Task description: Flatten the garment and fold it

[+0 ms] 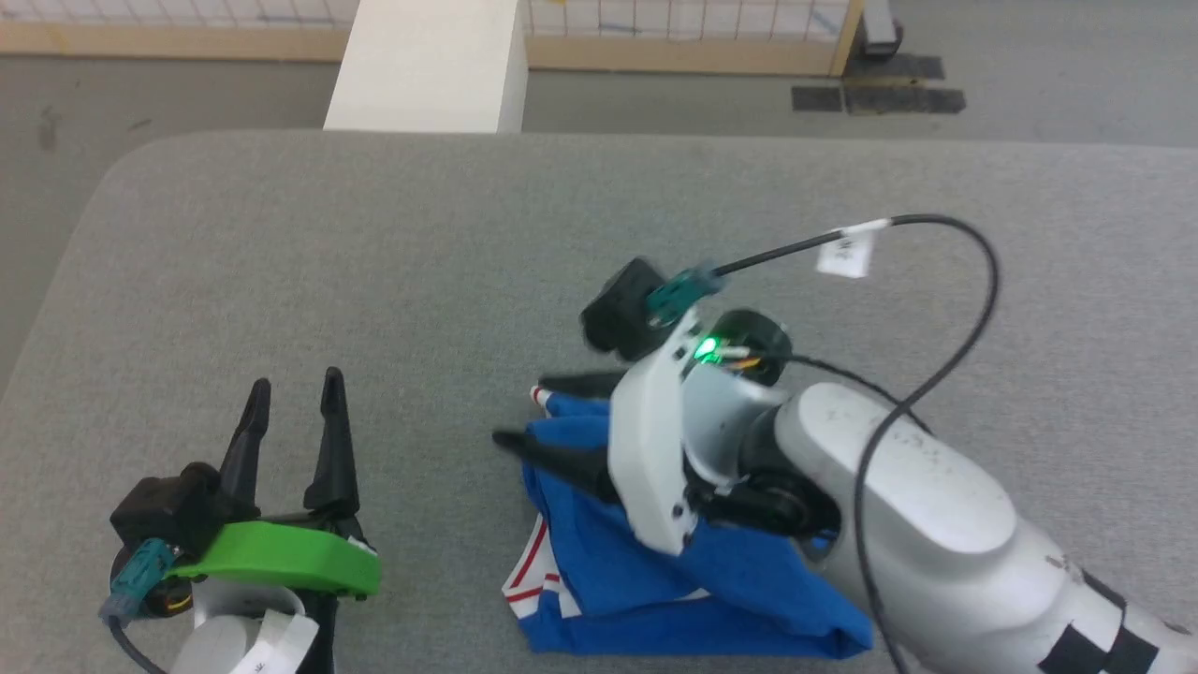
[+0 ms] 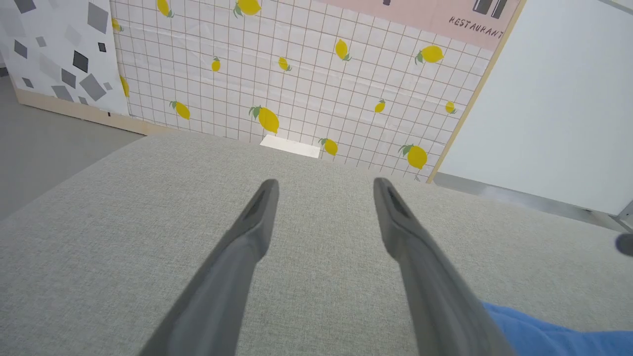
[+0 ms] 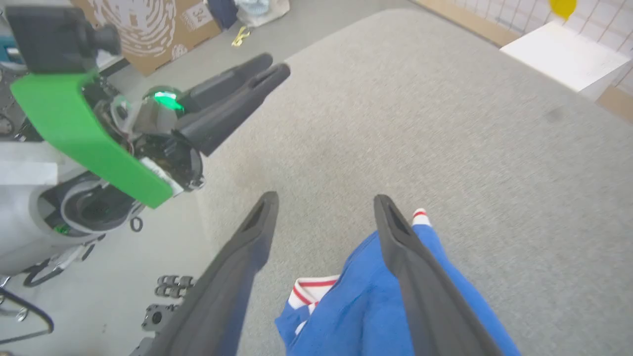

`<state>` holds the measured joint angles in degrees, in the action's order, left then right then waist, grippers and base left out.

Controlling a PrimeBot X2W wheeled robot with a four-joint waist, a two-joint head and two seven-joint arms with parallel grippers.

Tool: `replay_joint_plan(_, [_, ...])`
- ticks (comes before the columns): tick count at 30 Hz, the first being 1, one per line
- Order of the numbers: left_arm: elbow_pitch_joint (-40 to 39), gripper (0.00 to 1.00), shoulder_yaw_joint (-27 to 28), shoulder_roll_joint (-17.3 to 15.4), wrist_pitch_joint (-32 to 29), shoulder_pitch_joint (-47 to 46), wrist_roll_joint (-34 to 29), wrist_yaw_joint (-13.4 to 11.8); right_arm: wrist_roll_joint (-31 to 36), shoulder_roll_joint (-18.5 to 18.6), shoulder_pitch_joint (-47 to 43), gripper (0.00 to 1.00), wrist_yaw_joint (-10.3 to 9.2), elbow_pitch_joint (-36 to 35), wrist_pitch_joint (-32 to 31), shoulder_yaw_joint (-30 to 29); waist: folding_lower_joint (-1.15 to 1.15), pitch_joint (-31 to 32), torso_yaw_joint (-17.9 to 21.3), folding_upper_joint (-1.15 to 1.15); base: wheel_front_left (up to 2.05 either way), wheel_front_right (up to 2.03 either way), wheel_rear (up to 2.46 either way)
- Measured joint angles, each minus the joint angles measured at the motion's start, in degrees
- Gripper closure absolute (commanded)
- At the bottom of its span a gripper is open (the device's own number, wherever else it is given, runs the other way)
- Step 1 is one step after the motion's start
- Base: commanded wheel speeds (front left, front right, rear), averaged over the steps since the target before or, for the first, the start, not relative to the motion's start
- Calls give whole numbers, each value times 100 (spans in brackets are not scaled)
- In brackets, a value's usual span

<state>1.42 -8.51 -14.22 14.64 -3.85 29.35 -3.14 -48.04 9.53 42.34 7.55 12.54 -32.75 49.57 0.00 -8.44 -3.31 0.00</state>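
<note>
Both grippers gape wide and empty: left gripper (image 1: 296, 382) idles near left, right gripper (image 1: 524, 410) hovers well above the folded blue jersey (image 1: 655, 580) on the table's (image 1: 374, 234) near right.

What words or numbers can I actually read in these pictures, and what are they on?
"RESTAURANT": on the pink sign above the lemon-patterned wall.
White tag on the black cable: marks too blurred to read.
Label on the cardboard box: too blurred to read.
Garment: no lettering shows on its visible folds.
</note>
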Motion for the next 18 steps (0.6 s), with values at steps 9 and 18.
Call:
replay_joint_plan(9, [-49, 0, 82, -97, -43, 152, 3, -104, 439, 148, -50, 0, 0, 23, 2178, -1296, 0, 423, 287, 0, 0, 0, 0])
replay_joint_plan(18, [-81, 0, 137, -179, -43, 322, -15, -257, 1268, 267, -897, 0, 0, 194, 3945, -2938, 0, 742, 473, 0, 0, 0, 0])
